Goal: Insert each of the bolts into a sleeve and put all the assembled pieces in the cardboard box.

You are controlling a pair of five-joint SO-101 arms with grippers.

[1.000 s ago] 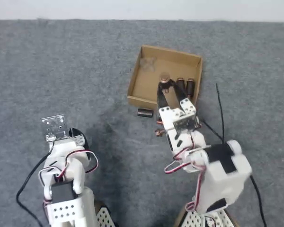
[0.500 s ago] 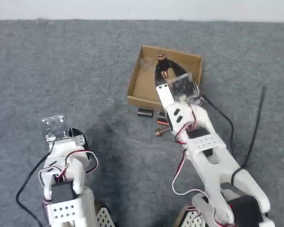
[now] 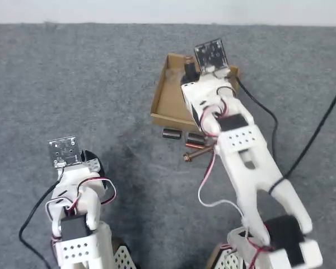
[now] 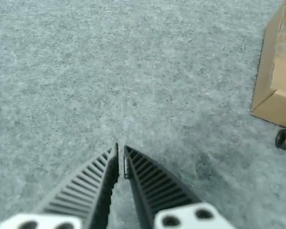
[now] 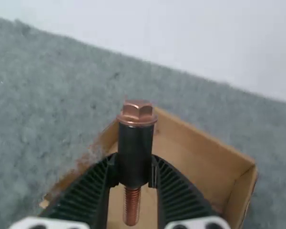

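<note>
The bolt, seated in its black sleeve, is gripped by the right end effector over the cardboard box near its far wall, so a release here should drop it inside, while the left end effector rests closed on nothing, well apart from the box.

We saw soft, even, bright light over the grey surface. Shadows were faint: a dim patch beside the left arm, a thin dark line under the cardboard box. The bolt and black sleeve, gripped in the right claw, carried a mild sheen; the wall looked evenly pale.
</note>
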